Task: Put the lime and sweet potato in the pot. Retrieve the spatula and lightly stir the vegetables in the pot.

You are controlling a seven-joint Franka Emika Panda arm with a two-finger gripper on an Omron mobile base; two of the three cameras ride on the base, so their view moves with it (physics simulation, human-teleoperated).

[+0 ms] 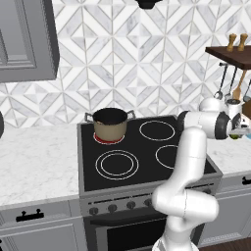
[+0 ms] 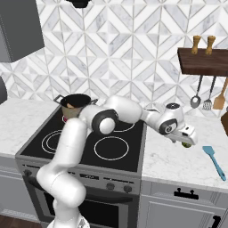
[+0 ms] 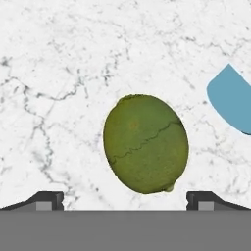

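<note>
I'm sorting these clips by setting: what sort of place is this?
A simulated home kitchen: a black four-ring glass stovetop carrying a tan pot, white marble counters, and utensils hanging under a dark wooden shelf.

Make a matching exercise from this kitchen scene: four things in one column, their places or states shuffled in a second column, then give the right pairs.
Things:
1. lime
2. pot
3. spatula
4. hand

Places or states:
A. on the back left burner of the stove
B. open, poised just above the counter right of the stove
C. on the marble counter, between the fingertips in the hand view
D. blue, lying flat on the counter, to the right of the lime

Pairs: 1-C, 2-A, 3-D, 4-B
</note>
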